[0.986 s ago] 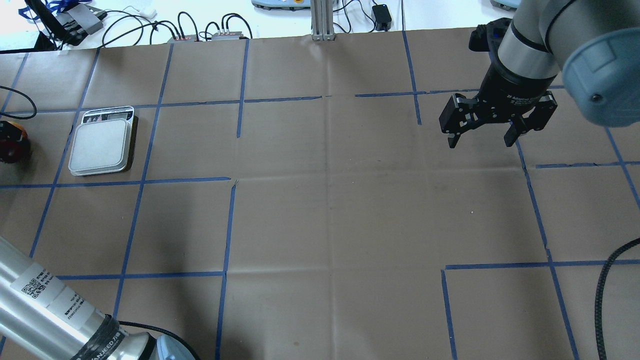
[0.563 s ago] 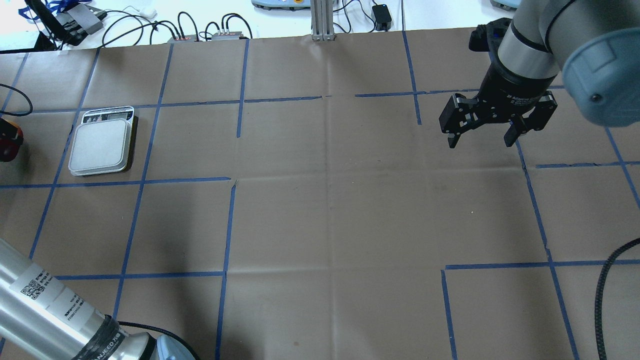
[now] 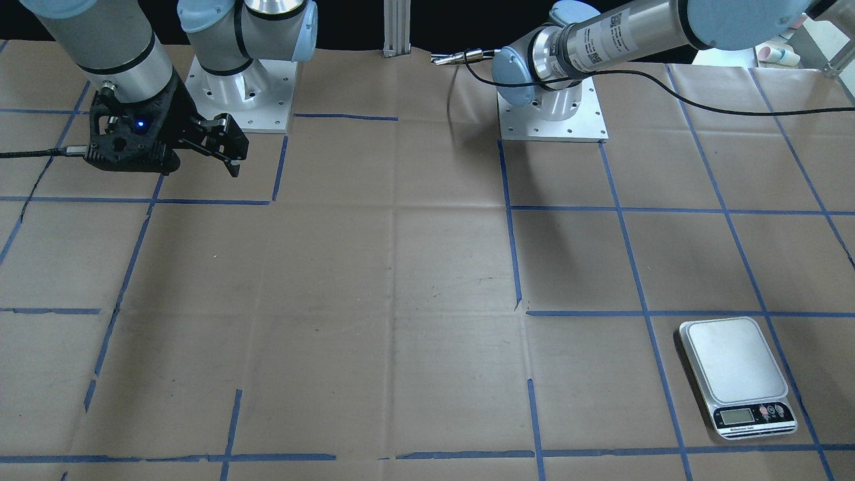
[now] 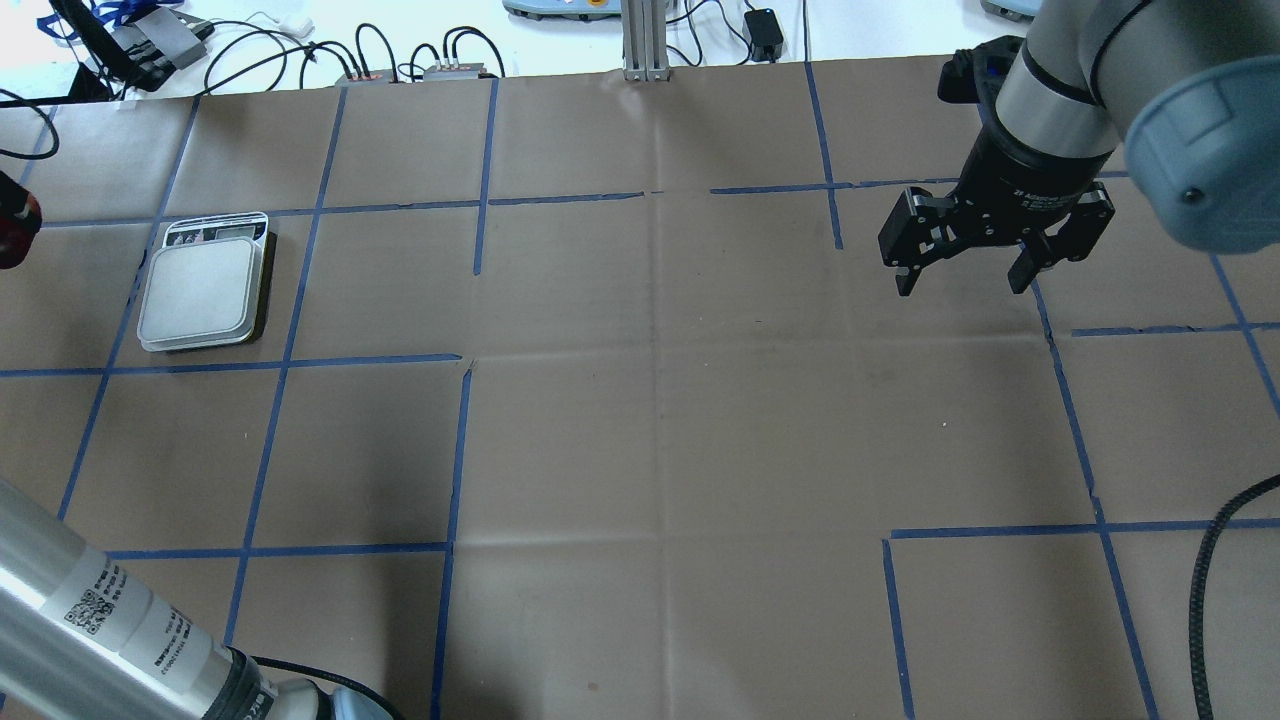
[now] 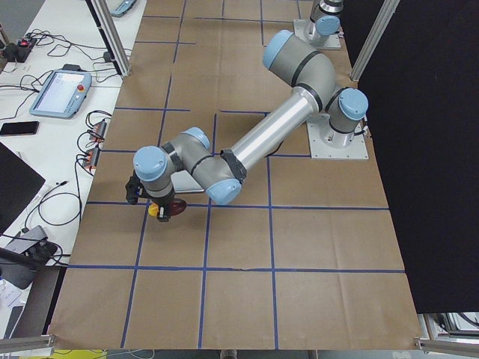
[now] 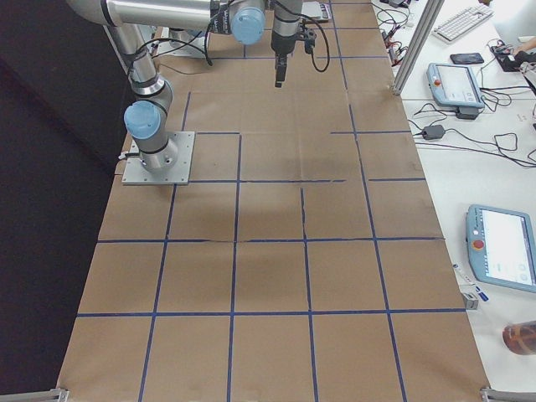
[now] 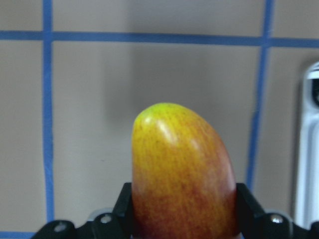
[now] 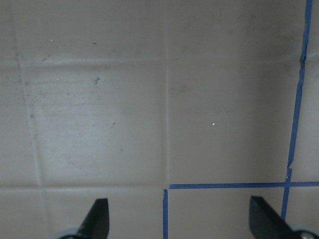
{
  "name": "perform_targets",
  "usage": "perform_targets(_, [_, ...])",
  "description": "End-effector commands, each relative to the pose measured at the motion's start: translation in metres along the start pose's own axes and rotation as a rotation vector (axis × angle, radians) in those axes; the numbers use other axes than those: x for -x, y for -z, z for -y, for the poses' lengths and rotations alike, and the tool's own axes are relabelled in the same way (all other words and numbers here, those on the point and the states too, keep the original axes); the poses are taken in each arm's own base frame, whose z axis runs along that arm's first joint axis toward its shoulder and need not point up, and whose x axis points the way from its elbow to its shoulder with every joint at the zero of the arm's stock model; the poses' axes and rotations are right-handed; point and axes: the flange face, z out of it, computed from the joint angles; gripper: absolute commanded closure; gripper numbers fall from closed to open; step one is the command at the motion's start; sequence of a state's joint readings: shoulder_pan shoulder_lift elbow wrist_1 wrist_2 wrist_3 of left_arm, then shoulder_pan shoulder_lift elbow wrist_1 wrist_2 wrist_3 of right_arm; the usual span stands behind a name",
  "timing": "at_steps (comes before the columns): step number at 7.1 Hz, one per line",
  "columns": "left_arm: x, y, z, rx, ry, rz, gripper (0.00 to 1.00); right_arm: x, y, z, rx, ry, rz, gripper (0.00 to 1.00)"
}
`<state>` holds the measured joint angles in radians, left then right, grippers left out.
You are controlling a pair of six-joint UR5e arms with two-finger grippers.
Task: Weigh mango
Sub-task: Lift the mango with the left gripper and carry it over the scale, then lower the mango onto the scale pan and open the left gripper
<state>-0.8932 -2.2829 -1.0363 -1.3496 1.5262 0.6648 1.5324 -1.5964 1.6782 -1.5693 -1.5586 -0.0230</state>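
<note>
Two grippers, one fruit and one scale, which we list from left to right across the overhead view.

Item one: the left gripper [image 7: 183, 215]. We find its fingers [image 7: 124, 206] closed against both sides of the mango [image 7: 182, 169]. The red end sits back between the jaws and the yellow-green tip points away from the wrist. From overhead the fruit shows only as a dark red sliver at the left edge. It is above the paper, to the left of the scale and apart from it.

Item two: the scale [image 4: 200, 295]. It lies flat on the table [image 4: 650, 400] with its display end toward the far side.

Item three: the right gripper [image 4: 960, 285], at the far right. We note its fingers spread wide with nothing between them. It hangs above the brown paper.
</note>
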Motion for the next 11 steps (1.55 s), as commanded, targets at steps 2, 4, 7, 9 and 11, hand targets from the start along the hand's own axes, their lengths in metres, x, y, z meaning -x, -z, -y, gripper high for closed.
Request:
perform_targets(2, [-0.105, -0.004, 0.006, 0.041, 0.005, -0.037, 0.78, 0.0, 0.0, 0.0, 0.001, 0.0, 0.0, 0.0])
perform_targets(4, [-0.152, -0.024, -0.007, 0.081, 0.015, -0.045, 0.78, 0.0, 0.0, 0.0, 0.0, 0.0, 0.0, 0.0])
perform_targets(7, [-0.157, -0.078, -0.015, 0.069, 0.033, -0.034, 0.75, 0.0, 0.0, 0.0, 0.0, 0.0, 0.0, 0.0])
perform_targets(9, [-0.152, -0.096, -0.016, 0.08, 0.035, -0.018, 0.67, 0.0, 0.0, 0.0, 0.0, 0.0, 0.0, 0.0])
perform_targets(11, [-0.147, -0.084, -0.009, 0.054, 0.04, 0.003, 0.0, 0.0, 0.0, 0.0, 0.0, 0.0, 0.0, 0.0])
